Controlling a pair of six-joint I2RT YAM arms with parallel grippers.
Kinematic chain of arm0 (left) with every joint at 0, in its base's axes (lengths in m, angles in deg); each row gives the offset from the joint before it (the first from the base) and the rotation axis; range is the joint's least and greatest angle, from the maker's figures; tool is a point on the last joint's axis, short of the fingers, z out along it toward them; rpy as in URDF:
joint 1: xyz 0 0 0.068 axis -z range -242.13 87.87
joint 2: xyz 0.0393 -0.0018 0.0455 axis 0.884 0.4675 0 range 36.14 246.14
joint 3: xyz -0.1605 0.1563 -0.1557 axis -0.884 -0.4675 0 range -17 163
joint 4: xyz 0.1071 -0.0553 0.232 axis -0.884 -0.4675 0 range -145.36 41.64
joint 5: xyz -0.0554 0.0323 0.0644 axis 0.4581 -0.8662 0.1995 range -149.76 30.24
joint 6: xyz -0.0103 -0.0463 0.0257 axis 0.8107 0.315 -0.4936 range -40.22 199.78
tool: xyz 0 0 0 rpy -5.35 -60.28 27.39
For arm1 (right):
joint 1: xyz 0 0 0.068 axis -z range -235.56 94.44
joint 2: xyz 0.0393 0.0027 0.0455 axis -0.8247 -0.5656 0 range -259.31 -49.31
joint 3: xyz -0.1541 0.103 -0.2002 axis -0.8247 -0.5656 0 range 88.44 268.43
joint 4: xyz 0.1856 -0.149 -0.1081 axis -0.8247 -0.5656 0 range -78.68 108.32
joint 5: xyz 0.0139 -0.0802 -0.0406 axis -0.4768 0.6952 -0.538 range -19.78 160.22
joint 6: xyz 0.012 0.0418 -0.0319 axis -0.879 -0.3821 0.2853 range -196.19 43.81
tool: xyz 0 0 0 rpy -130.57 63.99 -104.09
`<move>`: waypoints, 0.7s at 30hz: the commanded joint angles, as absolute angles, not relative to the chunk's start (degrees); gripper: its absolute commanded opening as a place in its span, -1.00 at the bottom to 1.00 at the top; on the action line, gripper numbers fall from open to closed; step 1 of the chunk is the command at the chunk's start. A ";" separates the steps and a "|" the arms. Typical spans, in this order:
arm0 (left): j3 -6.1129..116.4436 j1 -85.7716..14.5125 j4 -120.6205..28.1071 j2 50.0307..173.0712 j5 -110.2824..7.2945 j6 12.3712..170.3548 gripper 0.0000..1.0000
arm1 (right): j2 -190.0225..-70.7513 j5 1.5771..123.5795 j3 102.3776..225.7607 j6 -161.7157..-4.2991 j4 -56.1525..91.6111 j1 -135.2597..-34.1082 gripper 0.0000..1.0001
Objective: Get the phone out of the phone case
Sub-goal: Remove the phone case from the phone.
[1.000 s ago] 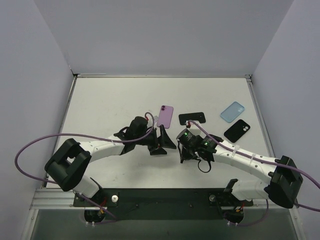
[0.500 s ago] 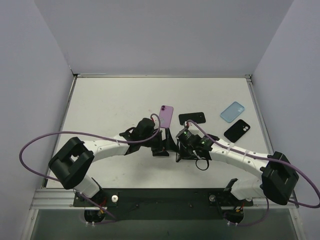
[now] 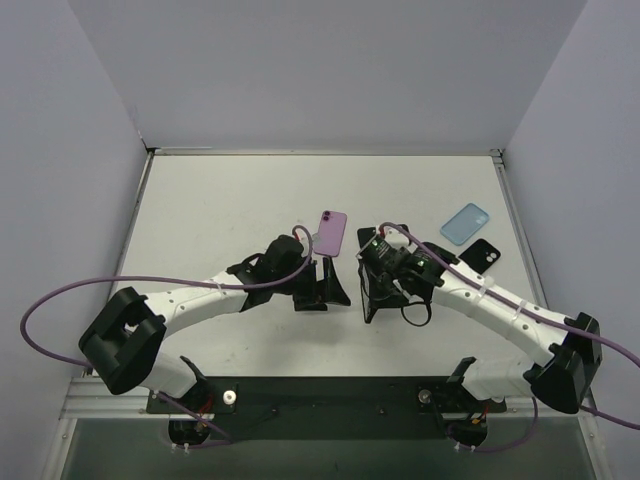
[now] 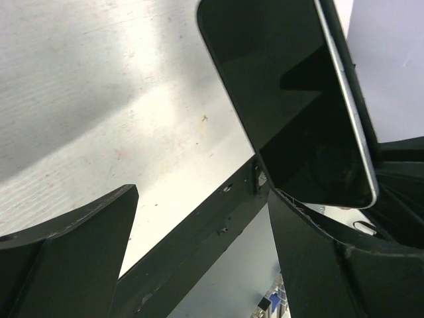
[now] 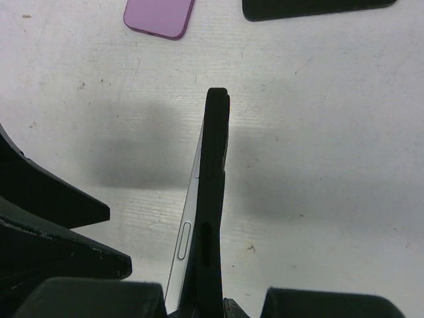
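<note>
Right wrist view: the phone (image 5: 187, 228) stands on edge above the table (image 5: 344, 132), casting a shadow on it. It is only partly seated in its black phone case (image 5: 216, 152). The phone's silver side rail with a button shows along the case's 9 o'clock side, and only the case's black rim shows at the top end. The right gripper (image 3: 371, 297) pinches this pair at its lower end, 1 finger on each face.

In the left wrist view the phone's dark screen fills the 1 o'clock corner. The left gripper (image 4: 202, 195) is spread wide, and its right finger (image 4: 331, 265) sits just beside the phone's lower end; whether they touch I cannot tell.

From the top camera, the 2 grippers meet near the table's middle, the left one at 9 o'clock of the right. A purple case (image 3: 332, 232) lies at 12 o'clock of the left gripper. A flat black slab (image 5: 311, 6) lies at 12 o'clock of the right gripper. A blue case (image 3: 465, 223) and a black case (image 3: 484, 252) lie at its 2 o'clock.
</note>
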State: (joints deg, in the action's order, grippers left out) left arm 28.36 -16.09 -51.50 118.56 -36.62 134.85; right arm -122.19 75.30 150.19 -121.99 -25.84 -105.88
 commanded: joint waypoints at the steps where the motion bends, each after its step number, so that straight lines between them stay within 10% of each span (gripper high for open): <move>1: 30.98 -16.34 -56.18 117.27 -38.31 131.55 0.81 | -124.96 74.53 153.03 -119.00 -35.20 -105.92 -1.00; 21: 25.27 -16.95 -45.65 115.42 -34.71 136.73 0.84 | -143.96 65.39 157.87 -113.11 -27.56 -107.41 -1.00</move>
State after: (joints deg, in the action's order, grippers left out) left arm 26.72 -16.61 -52.94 117.00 -36.71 134.92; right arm -142.14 68.68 157.14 -115.00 -32.61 -107.59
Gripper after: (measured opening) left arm 0.919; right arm 0.112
